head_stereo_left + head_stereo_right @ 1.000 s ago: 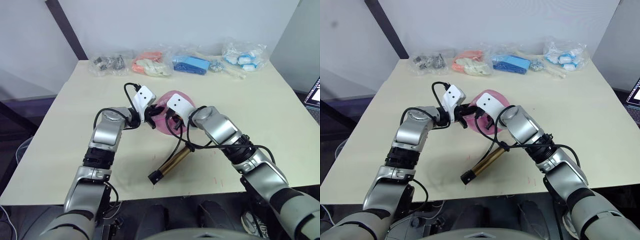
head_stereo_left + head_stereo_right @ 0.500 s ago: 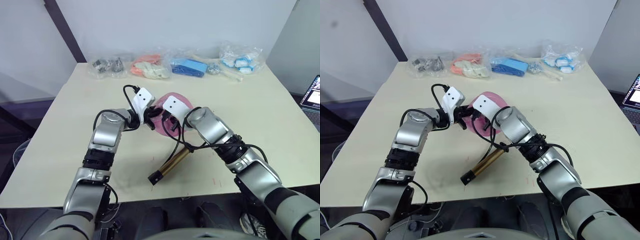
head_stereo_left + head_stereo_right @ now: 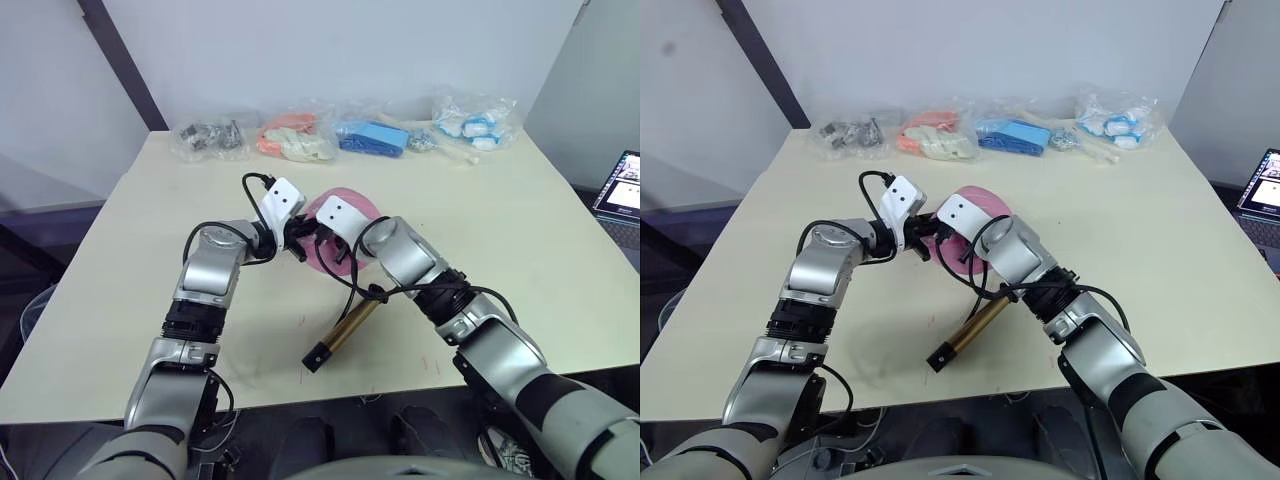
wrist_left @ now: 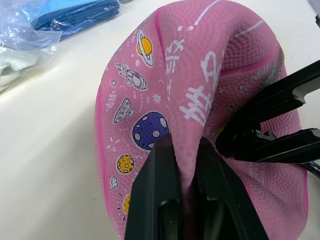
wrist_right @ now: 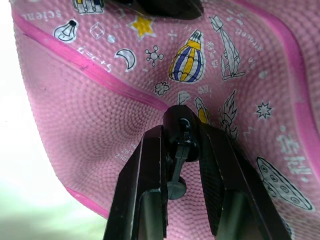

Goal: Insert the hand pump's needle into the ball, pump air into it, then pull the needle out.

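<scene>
A: What's different from a moment ago?

B: Little among the things themselves. The right end effector [image 5: 181, 150] has eased in closer to the ball [image 3: 345, 212]; its fingers are pinched on the small black needle fitting [image 5: 180, 131], whose tip now sits against the pink skin. The head views have tilted slightly, so part of the apparent shift is the camera's own.

A: And the other arm?

B: The left end effector [image 4: 181, 165] still nips a fold of the ball's soft, dented rubber, steadying it just across from the right one. The two end effectors nearly meet over the ball.

A: So is the needle in?

B: I'd judge it at or just entering the valve; the hole itself is hidden behind the fitting. Pumping hasn't begun: the hand pump [image 3: 343, 331] lies on the surface [image 3: 520, 230] below the right end effector, near the robot's edge, its thin black hose [image 3: 352, 280] looping up to the fitting.

A: The surroundings?

B: A pale cream surface. Well beyond both end effectors, along the far edge, sit clear bags: dark hardware [image 3: 208, 135], orange-pink items [image 3: 290, 138], something blue [image 3: 370, 137], blue-and-white pieces [image 3: 472, 128]. Plain wall behind, a laptop [image 3: 622, 188] off past the right arm.
</scene>
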Robot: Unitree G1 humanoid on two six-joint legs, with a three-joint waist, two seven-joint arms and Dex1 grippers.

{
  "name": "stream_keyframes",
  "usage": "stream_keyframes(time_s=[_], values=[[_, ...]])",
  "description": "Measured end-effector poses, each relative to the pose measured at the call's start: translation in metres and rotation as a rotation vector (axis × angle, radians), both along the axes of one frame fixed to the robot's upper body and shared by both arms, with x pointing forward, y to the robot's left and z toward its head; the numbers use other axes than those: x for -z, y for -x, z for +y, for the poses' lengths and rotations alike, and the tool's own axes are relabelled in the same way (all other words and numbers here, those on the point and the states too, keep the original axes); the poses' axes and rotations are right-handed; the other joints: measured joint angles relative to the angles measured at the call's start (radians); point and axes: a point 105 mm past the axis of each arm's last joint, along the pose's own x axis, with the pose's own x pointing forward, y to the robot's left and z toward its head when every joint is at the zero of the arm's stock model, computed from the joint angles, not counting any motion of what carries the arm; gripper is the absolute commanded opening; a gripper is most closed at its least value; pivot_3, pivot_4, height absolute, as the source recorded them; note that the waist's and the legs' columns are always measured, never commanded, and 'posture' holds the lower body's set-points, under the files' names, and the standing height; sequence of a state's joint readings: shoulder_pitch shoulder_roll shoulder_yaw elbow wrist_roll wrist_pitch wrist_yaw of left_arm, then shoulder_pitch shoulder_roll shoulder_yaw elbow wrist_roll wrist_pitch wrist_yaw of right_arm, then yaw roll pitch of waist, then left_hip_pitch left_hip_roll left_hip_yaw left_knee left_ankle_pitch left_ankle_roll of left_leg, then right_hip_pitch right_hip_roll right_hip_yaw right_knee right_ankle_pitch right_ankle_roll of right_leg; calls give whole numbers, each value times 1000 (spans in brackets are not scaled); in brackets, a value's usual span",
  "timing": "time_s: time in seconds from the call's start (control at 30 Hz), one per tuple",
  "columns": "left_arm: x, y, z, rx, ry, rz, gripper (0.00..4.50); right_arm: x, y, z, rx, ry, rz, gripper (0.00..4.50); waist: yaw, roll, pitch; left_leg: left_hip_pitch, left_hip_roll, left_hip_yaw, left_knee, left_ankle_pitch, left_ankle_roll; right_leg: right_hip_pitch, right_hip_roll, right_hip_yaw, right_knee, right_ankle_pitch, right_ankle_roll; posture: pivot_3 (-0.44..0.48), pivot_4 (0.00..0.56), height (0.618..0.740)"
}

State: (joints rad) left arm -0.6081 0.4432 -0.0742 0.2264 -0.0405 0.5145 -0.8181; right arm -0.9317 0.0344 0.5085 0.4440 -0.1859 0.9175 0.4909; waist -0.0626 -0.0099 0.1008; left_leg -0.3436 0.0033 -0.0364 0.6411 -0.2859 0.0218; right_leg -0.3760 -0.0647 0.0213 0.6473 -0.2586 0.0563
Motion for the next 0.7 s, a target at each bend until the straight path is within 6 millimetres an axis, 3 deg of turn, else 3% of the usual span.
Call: stream_keyframes(time_s=[0.27, 0.5, 0.7], values=[[0, 0, 1, -9, 1, -2, 0, 1, 0, 1, -5, -23, -1, 346, -3, 0, -1, 1, 0, -2, -2, 0, 0, 0, 1, 1, -2, 0, -1, 0, 150, 740], [-5, 0, -6, 28, 13, -16, 0, -9, 8, -19, -16, -75, -40, 346, 13, 6, 12, -4, -2, -4, -2, 1, -1, -1, -2, -1, -5, 0, 0, 0, 150, 740], [-11, 1, -15, 80, 24, -45, 0, -19, 16, -37, -16, -103, -78, 346, 35, 11, 21, -20, -10, -17, -2, 4, -7, -11, -6, -10, -6, 0, 0, 0, 150, 740]])
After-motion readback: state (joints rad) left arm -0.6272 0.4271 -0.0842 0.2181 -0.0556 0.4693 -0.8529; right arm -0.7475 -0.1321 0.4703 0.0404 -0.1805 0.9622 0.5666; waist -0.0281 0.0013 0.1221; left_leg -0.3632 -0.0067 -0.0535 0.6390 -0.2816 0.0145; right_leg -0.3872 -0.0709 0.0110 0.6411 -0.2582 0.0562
